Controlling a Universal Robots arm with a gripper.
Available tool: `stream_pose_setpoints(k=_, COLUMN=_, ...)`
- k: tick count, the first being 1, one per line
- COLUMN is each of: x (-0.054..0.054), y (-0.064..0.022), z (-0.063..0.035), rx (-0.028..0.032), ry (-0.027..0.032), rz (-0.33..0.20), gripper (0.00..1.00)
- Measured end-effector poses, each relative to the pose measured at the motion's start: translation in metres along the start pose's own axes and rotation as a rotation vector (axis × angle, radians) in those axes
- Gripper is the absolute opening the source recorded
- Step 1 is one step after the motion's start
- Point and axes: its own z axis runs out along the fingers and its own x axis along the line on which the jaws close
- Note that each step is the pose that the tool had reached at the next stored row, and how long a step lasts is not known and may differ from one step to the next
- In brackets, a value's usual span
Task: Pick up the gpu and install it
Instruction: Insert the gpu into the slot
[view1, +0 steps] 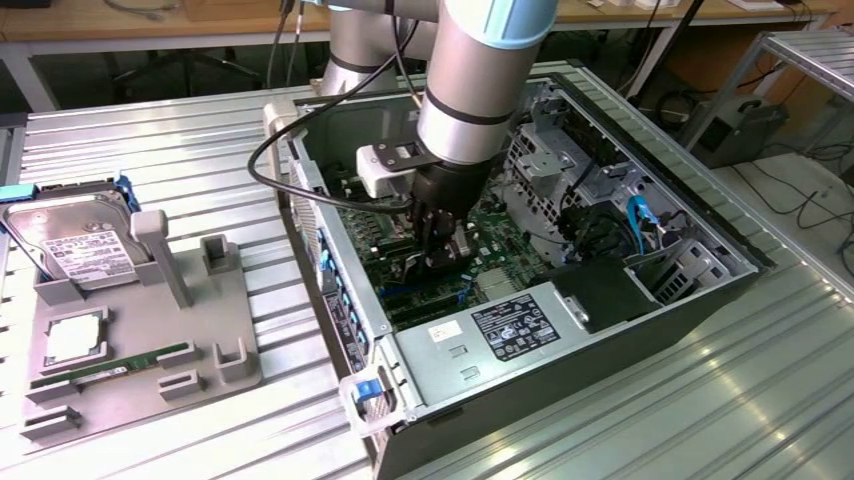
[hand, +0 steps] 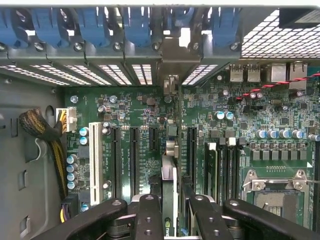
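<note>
My gripper (view1: 438, 252) reaches down into the open computer case (view1: 694, 285), low over the green motherboard (view1: 501, 240). It is shut on the gpu (hand: 170, 165), a thin dark card seen edge-on between the two black fingers (hand: 149, 215). The card stands upright along the motherboard (hand: 125, 107), between the long black expansion slots (hand: 134, 160). Its pale metal bracket end (hand: 171, 57) sits against the case's rear slot openings, under the row of blue latches (hand: 137, 25). I cannot tell whether the card's edge is seated in a slot.
A silver hard drive (view1: 74, 240), a green memory stick (view1: 114, 362) and a square chip (view1: 74, 335) lie in a grey fixture at the exterior view's left. The power supply (view1: 514, 325), drive cage (view1: 587, 150), a yellow-black cable bundle (hand: 47, 135) and the processor socket (hand: 275, 192) crowd the case.
</note>
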Motion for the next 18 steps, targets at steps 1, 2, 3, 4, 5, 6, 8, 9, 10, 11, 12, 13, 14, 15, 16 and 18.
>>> stream_pose_setpoints(k=1, x=0.000, y=0.0000, z=0.0000, rx=0.0000, ry=0.0001, rz=0.000, gripper=0.26)
stream_pose_setpoints(k=2, x=0.000, y=0.0000, z=0.0000, rx=-0.0001, ry=0.0001, rz=0.000, gripper=0.26)
stream_pose_setpoints(k=3, x=0.000, y=0.0000, z=0.0001, rx=-0.0001, ry=0.0001, rz=0.000, gripper=0.26)
stream_pose_setpoints(k=4, x=0.000, y=0.0000, z=0.0001, rx=0.0000, ry=0.0000, rz=0.000, gripper=0.26)
stream_pose_setpoints(k=5, x=0.000, y=0.0000, z=0.0004, rx=0.0004, ry=-0.0008, rz=0.000, gripper=0.26)
stream_pose_setpoints(k=6, x=0.000, y=0.0000, z=0.0004, rx=0.0003, ry=-0.0007, rz=0.000, gripper=0.27)
stream_pose_setpoints(k=8, x=0.000, y=0.0001, z=-0.0008, rx=0.0000, ry=-0.0004, rz=0.000, gripper=0.34)
stream_pose_setpoints(k=9, x=0.000, y=0.0002, z=-0.0039, rx=0.0000, ry=-0.0018, rz=-0.001, gripper=0.34)
stream_pose_setpoints(k=10, x=0.000, y=0.0003, z=-0.0076, rx=0.0001, ry=-0.0027, rz=-0.001, gripper=0.34)
stream_pose_setpoints(k=11, x=0.000, y=0.0005, z=-0.0127, rx=0.0000, ry=-0.0033, rz=-0.002, gripper=0.34)
stream_pose_setpoints(k=12, x=0.000, y=0.0008, z=-0.0188, rx=0.0000, ry=-0.0036, rz=-0.003, gripper=0.34)
stream_pose_setpoints(k=13, x=0.000, y=0.0009, z=-0.0226, rx=0.0000, ry=-0.0036, rz=-0.004, gripper=0.34)
stream_pose_setpoints(k=14, x=0.000, y=0.0011, z=-0.0268, rx=-0.0001, ry=-0.0034, rz=-0.005, gripper=0.34)
stream_pose_setpoints(k=15, x=0.000, y=0.0012, z=-0.0299, rx=0.0000, ry=-0.0035, rz=-0.005, gripper=0.34)
stream_pose_setpoints(k=16, x=0.000, y=0.0013, z=-0.0331, rx=0.0000, ry=-0.0036, rz=-0.006, gripper=0.34)
stream_pose_setpoints(k=18, x=0.000, y=0.0015, z=-0.0376, rx=-0.0001, ry=-0.0034, rz=-0.007, gripper=0.34)
